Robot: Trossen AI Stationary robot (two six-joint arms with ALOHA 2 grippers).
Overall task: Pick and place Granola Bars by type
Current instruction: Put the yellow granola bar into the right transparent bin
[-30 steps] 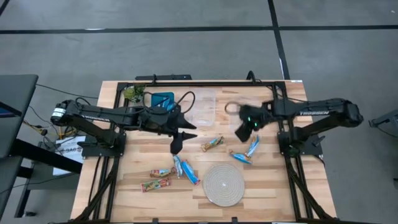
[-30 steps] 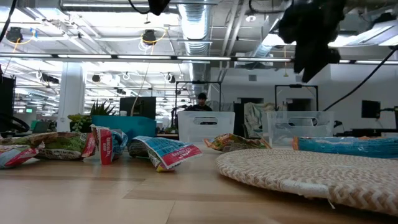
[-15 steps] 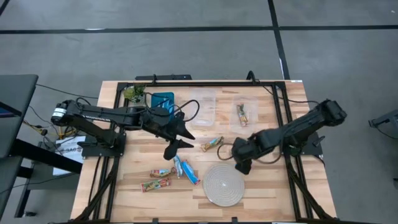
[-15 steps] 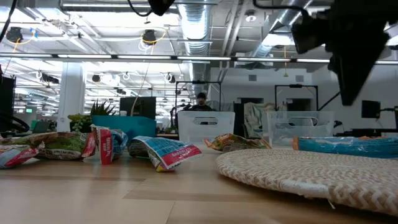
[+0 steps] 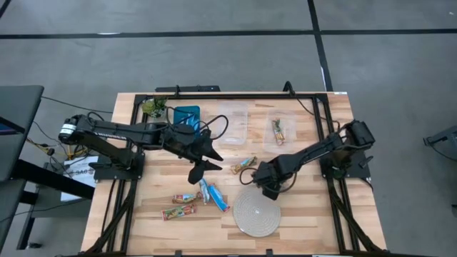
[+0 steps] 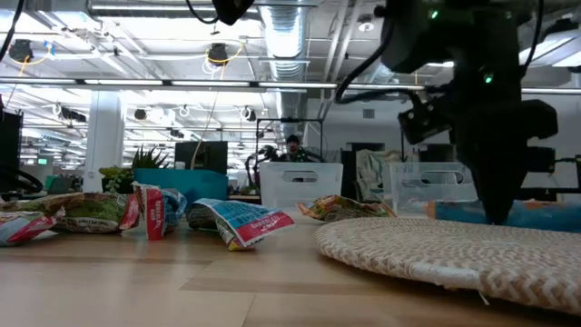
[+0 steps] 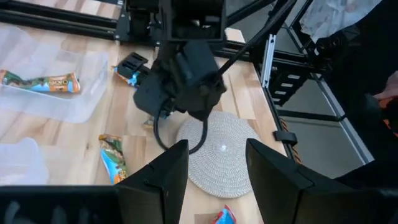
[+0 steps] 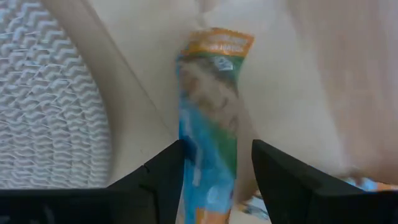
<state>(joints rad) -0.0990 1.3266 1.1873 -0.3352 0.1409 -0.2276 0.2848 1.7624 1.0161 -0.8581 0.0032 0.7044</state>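
My right gripper is open and low over the table, at the far edge of the white woven disc. In its wrist view its fingers stand on either side of a blue-green bar with an orange end that lies flat. My left gripper hangs open above the table's middle. A tan-gold bar lies between the arms. Blue bars and red-green bars lie near the left gripper. One bar lies in a clear bin.
Along the far edge stand two clear bins and a teal box. In the low view the disc fills the right of the foreground, with the right gripper behind it. The table's metal frame runs down both sides.
My right gripper has swung from over the far right bin toward the table's near edge and left, and has come down over the bars beside the woven disc. The bin it left shows one bar inside. The bars on the table have stayed put.
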